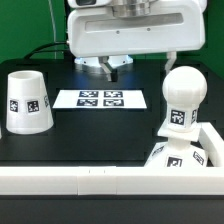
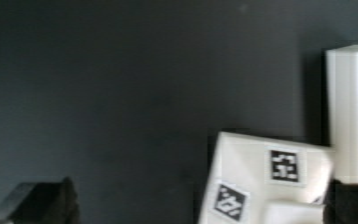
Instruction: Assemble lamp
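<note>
The tapered white shade [image 1: 25, 102] stands on the black table at the exterior view's left. The round bulb [image 1: 182, 98] stands upright on its stem at the right, on the tagged square base [image 1: 176, 153] in the corner of the white wall. My gripper [image 1: 113, 68] hangs right of centre, close behind the bulb and its base. In the wrist view my gripper [image 2: 201, 196] is open and empty, its dark fingers [image 2: 43, 200] wide apart. A white tagged surface [image 2: 274, 170] lies below them; I cannot tell which piece it is.
A low white wall [image 1: 100, 182] runs along the table's front and up the right side. The robot's white body [image 1: 125, 30] fills the back. A white strip [image 2: 354, 105] shows at the wrist view's edge.
</note>
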You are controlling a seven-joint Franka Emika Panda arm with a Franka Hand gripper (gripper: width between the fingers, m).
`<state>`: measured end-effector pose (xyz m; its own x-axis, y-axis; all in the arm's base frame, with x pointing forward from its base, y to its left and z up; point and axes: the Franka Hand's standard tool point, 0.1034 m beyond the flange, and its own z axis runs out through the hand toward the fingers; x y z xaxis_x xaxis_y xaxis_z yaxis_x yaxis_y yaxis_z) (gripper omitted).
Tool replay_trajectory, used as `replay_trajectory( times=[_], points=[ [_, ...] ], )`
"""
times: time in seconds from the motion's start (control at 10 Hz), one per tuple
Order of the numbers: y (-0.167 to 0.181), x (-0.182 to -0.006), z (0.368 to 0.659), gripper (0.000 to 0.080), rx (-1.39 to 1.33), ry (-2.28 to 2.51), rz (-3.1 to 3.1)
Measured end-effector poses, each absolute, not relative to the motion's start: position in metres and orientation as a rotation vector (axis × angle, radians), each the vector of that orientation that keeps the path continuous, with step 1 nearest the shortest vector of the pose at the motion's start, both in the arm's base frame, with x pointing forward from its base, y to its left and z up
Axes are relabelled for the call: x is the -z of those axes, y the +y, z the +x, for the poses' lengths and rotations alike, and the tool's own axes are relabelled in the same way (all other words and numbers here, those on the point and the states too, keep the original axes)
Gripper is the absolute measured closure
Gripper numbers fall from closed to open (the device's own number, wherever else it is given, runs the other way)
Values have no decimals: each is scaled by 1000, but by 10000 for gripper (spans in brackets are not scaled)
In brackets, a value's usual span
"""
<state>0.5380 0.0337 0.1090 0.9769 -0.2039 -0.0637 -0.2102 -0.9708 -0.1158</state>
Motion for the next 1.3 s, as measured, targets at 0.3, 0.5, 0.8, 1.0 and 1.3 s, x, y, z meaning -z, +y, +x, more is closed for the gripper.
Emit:
replay_trajectory(
  times=[0.3,0.5,0.8,1.0,1.3],
  points=[
    [32,-108,537,100,-81,316,-3003],
    [0,-112,514,100,-87,160,-3021],
    [-71,-117,488,100,-78,118,-3039],
    [-63,-116,489,100,-83,118,-3038],
    [-64,-116,489,100,-83,120,-3038]
  ],
)
